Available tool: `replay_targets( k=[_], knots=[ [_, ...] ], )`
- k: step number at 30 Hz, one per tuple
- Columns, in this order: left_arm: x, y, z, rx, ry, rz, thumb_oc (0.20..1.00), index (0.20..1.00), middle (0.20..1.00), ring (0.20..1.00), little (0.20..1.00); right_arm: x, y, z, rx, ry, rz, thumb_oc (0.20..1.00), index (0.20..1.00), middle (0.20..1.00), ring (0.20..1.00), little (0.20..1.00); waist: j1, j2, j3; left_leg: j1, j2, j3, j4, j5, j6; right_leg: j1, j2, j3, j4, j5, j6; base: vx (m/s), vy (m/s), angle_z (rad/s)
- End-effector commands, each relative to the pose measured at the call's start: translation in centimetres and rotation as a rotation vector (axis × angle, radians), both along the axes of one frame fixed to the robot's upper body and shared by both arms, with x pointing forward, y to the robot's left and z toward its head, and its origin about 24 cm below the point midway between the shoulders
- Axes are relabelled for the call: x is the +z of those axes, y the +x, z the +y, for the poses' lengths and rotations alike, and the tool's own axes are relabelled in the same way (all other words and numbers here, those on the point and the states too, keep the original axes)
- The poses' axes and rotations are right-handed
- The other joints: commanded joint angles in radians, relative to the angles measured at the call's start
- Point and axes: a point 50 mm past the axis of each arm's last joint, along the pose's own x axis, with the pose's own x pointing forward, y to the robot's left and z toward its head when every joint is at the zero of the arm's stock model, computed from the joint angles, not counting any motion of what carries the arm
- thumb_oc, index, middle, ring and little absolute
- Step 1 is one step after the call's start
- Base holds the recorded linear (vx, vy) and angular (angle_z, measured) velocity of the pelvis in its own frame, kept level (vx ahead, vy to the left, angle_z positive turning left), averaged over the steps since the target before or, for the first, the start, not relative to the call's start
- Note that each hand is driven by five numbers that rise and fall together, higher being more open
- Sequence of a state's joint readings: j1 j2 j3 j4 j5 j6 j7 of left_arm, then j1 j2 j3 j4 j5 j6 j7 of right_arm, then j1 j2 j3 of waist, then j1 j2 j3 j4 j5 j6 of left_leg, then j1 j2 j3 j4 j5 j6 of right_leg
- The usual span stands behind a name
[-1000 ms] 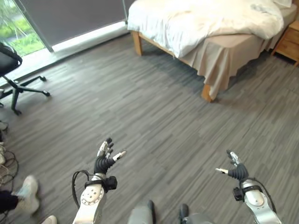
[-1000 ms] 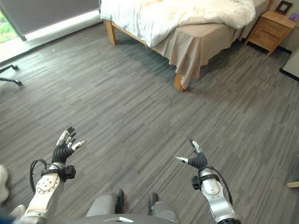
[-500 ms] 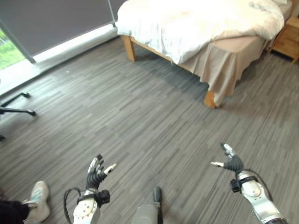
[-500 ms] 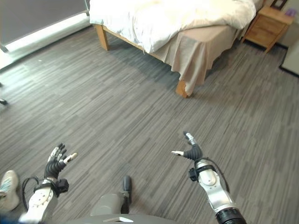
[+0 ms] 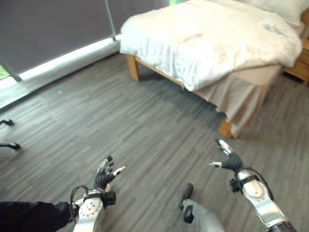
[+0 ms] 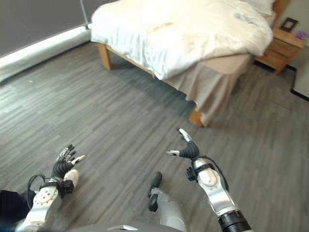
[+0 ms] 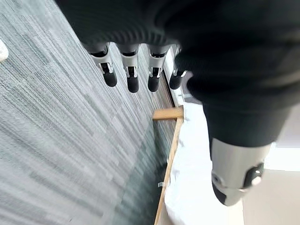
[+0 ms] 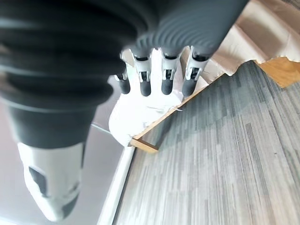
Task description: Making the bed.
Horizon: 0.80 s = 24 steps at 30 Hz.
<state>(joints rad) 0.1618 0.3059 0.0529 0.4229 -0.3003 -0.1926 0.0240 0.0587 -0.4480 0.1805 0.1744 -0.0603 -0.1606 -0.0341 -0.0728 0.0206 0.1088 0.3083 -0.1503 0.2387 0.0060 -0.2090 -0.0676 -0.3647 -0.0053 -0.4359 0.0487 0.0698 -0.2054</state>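
A wooden bed (image 5: pixel 131 66) stands ahead at the upper right, covered by a rumpled white duvet (image 5: pixel 207 38) that hangs over its near side. A beige sheet (image 5: pixel 246 94) drapes down at the near corner over a wooden leg (image 5: pixel 225 128). A pillow (image 5: pixel 282 6) lies at the far end. My left hand (image 5: pixel 105 177) is low at the left, open and empty, well short of the bed. My right hand (image 5: pixel 228 160) is held open over the floor just short of the bed's near corner, holding nothing. The bed frame shows past my fingers in the left wrist view (image 7: pixel 168 114) and in the right wrist view (image 8: pixel 143 145).
Grey plank floor (image 5: pixel 120 125) lies between me and the bed. A wooden nightstand (image 6: pixel 284 44) with a small picture frame (image 6: pixel 290 23) stands beyond the bed at the right. A dark blind and window sill (image 5: pixel 63 55) run along the back left. A person's dark sleeve (image 5: pixel 29 216) shows at lower left.
The camera has moved forward and turned, so the bed is nearer and larger; the office chair has almost left the view. Both hands stay open and empty, the right one now close to the bed corner.
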Motion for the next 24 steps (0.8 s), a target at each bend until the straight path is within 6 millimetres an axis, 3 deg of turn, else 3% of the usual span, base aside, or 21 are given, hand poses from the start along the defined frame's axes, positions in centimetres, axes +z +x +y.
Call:
replay_targets(
  k=[1, 4, 5, 6, 8, 10, 11, 12, 13, 15, 17, 18, 19, 20, 21, 24],
  knots=[
    [4.0, 1.5, 3.1, -0.038, 0.159, -0.139, 1.0, 1.0, 1.0, 1.0, 1.0, 1.7, 0.9, 2.1, 0.082, 0.068, -0.096, 1.0, 1.0, 1.0, 1.0, 1.0, 0.021, -0.068, 0.016, -0.035, 0.254, 0.026, -0.093, 0.076, -0.05, 0.104, -0.227, 0.069, -0.132, 0.177, 0.426, 0.53, -0.176, 0.38],
    [3.9, 1.2, 2.8, -0.053, 0.151, -0.137, 1.0, 1.0, 1.0, 1.0, 1.0, 1.2, 0.5, 1.4, 0.08, 0.056, -0.064, 1.0, 1.0, 1.0, 1.0, 1.0, -0.003, -0.035, -0.008, -0.02, 0.316, 0.007, -0.01, 0.143, -0.092, 0.144, -0.185, 0.076, -0.132, 0.167, 0.396, 0.57, -0.328, 0.4],
    [4.0, 1.7, 2.2, -0.061, 0.114, -0.156, 1.0, 1.0, 1.0, 1.0, 1.0, 1.5, 0.8, 1.0, 0.081, 0.029, -0.074, 1.0, 1.0, 1.0, 1.0, 1.0, 0.01, -0.013, 0.005, -0.14, 0.394, -0.024, 0.258, 0.242, -0.111, 0.202, -0.133, 0.087, -0.131, 0.118, 0.356, 0.47, -0.381, 0.0],
    [4.0, 1.7, 2.2, -0.062, 0.113, -0.157, 1.0, 1.0, 1.0, 1.0, 1.0, 1.5, 0.8, 1.0, 0.08, 0.029, -0.075, 1.0, 1.0, 1.0, 1.0, 1.0, 0.008, -0.009, 0.004, -0.151, 0.402, -0.03, 0.275, 0.234, -0.114, 0.2, -0.128, 0.084, -0.131, 0.116, 0.353, 0.37, -0.408, -0.2],
    [4.1, 2.3, 1.3, -0.07, 0.06, -0.181, 1.0, 1.0, 1.0, 1.0, 1.0, 2.4, 1.2, 0.1, 0.058, 0.001, -0.111, 1.0, 1.0, 1.0, 1.0, 1.0, 0.023, -0.013, 0.029, -0.274, 0.431, -0.068, 0.498, 0.32, -0.106, 0.249, -0.095, 0.084, -0.136, 0.057, 0.295, 0.23, -0.333, -0.74],
    [4.3, 2.6, 0.9, -0.089, 0.051, -0.193, 1.0, 1.0, 1.0, 1.0, 1.0, 2.8, 1.4, -0.3, 0.053, -0.015, -0.127, 1.0, 1.0, 1.0, 1.0, 1.0, 0.027, -0.023, 0.04, -0.316, 0.444, -0.066, 0.545, 0.323, -0.097, 0.267, -0.094, 0.093, -0.136, 0.036, 0.279, 0.32, -0.196, -1.18],
    [4.7, 3.0, -0.3, -0.132, 0.007, -0.227, 1.0, 1.0, 1.0, 1.0, 1.0, 4.0, 2.0, -0.5, 0.065, -0.049, -0.17, 1.0, 1.0, 1.0, 1.0, 1.0, 0.047, -0.032, 0.06, -0.396, 0.391, -0.037, 0.437, 0.229, -0.059, 0.302, -0.107, 0.13, -0.136, -0.002, 0.29, 0.47, -0.004, -0.82],
    [4.7, 2.9, -0.7, -0.142, -0.013, -0.235, 1.0, 1.0, 1.0, 1.0, 1.0, 4.5, 2.1, -0.7, 0.078, -0.076, -0.182, 1.0, 1.0, 1.0, 1.0, 1.0, 0.054, -0.034, 0.064, -0.417, 0.352, -0.029, 0.372, 0.19, -0.043, 0.308, -0.117, 0.149, -0.136, -0.011, 0.301, 0.46, 0.05, -0.28],
    [4.8, 2.9, -1.0, -0.149, -0.023, -0.243, 1.0, 1.0, 1.0, 1.0, 1.0, 4.9, 2.3, -0.9, 0.09, -0.095, -0.194, 1.0, 1.0, 1.0, 1.0, 1.0, 0.059, -0.039, 0.07, -0.44, 0.313, -0.016, 0.296, 0.207, -0.027, 0.3, -0.13, 0.156, -0.136, 0.001, 0.301, 0.21, 0.161, -0.37],
    [4.7, 2.5, -1.1, -0.151, -0.03, -0.242, 1.0, 1.0, 1.0, 1.0, 1.0, 5.2, 2.3, -1.2, 0.101, -0.129, -0.197, 1.0, 1.0, 1.0, 1.0, 1.0, 0.08, -0.014, 0.071, -0.465, 0.27, -0.05, 0.094, 0.261, -0.036, 0.317, -0.116, 0.188, -0.136, -0.012, 0.314, 0.26, 0.174, -0.49],
    [4.3, 1.9, -1.0, -0.133, -0.039, -0.229, 1.0, 1.0, 1.0, 1.0, 1.0, 5.1, 2.3, -1.0, 0.116, -0.126, -0.19, 1.0, 1.0, 1.0, 1.0, 1.0, 0.11, 0.004, 0.079, -0.51, 0.239, -0.152, -0.042, 0.364, -0.053, 0.345, -0.094, 0.226, -0.136, -0.03, 0.313, 0.36, 0.134, -0.55],
    [4.0, 1.6, -1.1, -0.121, -0.054, -0.225, 1.0, 1.0, 1.0, 1.0, 1.0, 5.0, 2.3, -0.9, 0.117, -0.119, -0.188, 1.0, 1.0, 1.0, 1.0, 1.0, 0.124, 0.005, 0.082, -0.527, 0.218, -0.218, -0.083, 0.375, -0.062, 0.361, -0.085, 0.252, -0.136, -0.037, 0.308, 0.35, 0.077, -0.86],
    [4.0, 1.4, -1.0, -0.115, -0.055, -0.225, 1.0, 1.0, 1.0, 1.0, 1.0, 4.9, 2.3, -0.9, 0.119, -0.113, -0.187, 1.0, 1.0, 1.0, 1.0, 1.0, 0.135, 0.005, 0.087, -0.546, 0.196, -0.281, -0.093, 0.381, -0.071, 0.374, -0.073, 0.278, -0.136, -0.047, 0.302, 0.22, 0.038, -1.22],
    [4.0, 1.4, -1.0, -0.115, -0.055, -0.225, 1.0, 1.0, 1.0, 1.0, 1.0, 4.9, 2.3, -0.9, 0.119, -0.114, -0.187, 1.0, 1.0, 1.0, 1.0, 1.0, 0.135, 0.006, 0.086, -0.549, 0.196, -0.282, -0.093, 0.384, -0.07, 0.371, -0.072, 0.277, -0.136, -0.045, 0.302, 0.2, 0.042, -1.39],
    [4.0, 1.3, -1.0, -0.119, -0.054, -0.229, 1.0, 1.0, 1.0, 1.0, 1.0, 4.8, 2.2, -0.8, 0.121, -0.105, -0.187, 1.0, 1.0, 1.0, 1.0, 1.0, 0.14, 0.006, 0.091, -0.563, 0.185, -0.336, -0.093, 0.388, -0.076, 0.382, -0.062, 0.308, -0.136, -0.054, 0.299, 0.17, 0.066, -1.05],
    [3.9, 0.2, -0.8, -0.136, -0.03, -0.203, 1.0, 1.0, 1.0, 1.0, 1.0, 4.2, 1.4, -0.1, 0.142, -0.075, -0.17, 1.0, 1.0, 1.0, 1.0, 1.0, 0.14, 0.023, 0.076, -0.521, 0.197, -0.362, -0.093, 0.383, -0.058, 0.416, -0.043, 0.395, -0.136, -0.081, 0.303, 0.33, 0.221, -0.75]
  ],
)
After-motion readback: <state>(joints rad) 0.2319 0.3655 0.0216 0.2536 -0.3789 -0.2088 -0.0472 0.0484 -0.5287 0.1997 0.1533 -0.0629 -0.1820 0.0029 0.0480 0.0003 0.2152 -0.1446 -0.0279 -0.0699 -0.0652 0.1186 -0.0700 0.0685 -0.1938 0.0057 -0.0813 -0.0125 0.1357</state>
